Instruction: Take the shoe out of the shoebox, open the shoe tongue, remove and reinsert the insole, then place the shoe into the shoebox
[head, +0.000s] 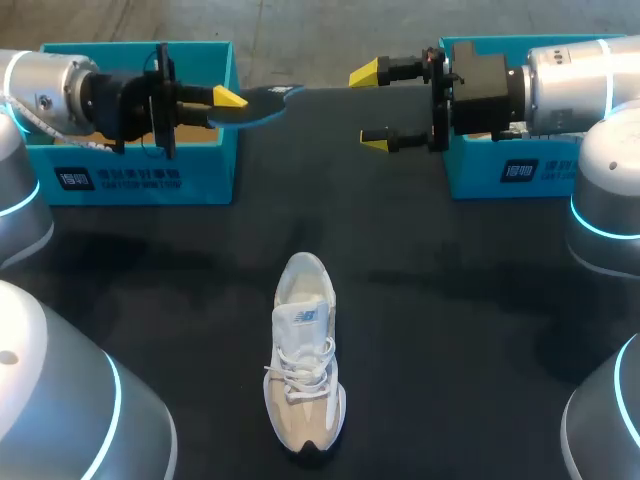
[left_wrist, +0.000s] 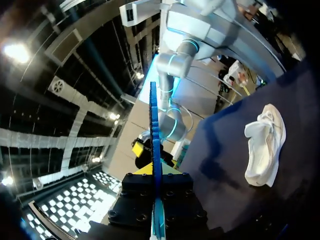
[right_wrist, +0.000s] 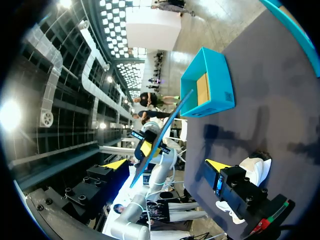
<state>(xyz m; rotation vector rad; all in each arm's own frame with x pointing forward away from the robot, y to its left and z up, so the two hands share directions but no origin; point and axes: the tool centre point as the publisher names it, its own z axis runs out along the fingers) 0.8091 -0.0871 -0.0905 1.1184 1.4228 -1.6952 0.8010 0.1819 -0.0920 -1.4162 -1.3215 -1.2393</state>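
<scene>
**Insole held aloft, sneaker on the table**

The left gripper (head: 228, 99) is closed on a blue insole (head: 262, 103), which it holds in the air above the table's far part, just beside the inner corner of the left shoebox (head: 140, 178). In the left wrist view the insole (left_wrist: 154, 131) appears edge-on, running straight out from between the fingers of the left gripper (left_wrist: 155, 172), which press on it from both sides.

The right gripper (head: 370, 106) hangs level with the insole's free end and faces it across a small gap. Its jaws stand wide apart and hold nothing. In the right wrist view the insole (right_wrist: 165, 134) lies ahead of the right gripper (right_wrist: 166, 164), apart from its yellow tips.

The white sneaker (head: 305, 360) stands upright on its sole on the black table (head: 450, 300), near the robot and well apart from both grippers. It is laced, and its heel points towards the gap between the boxes. The right shoebox (head: 500, 172) is teal like the left, and both stand at the far edge.
</scene>
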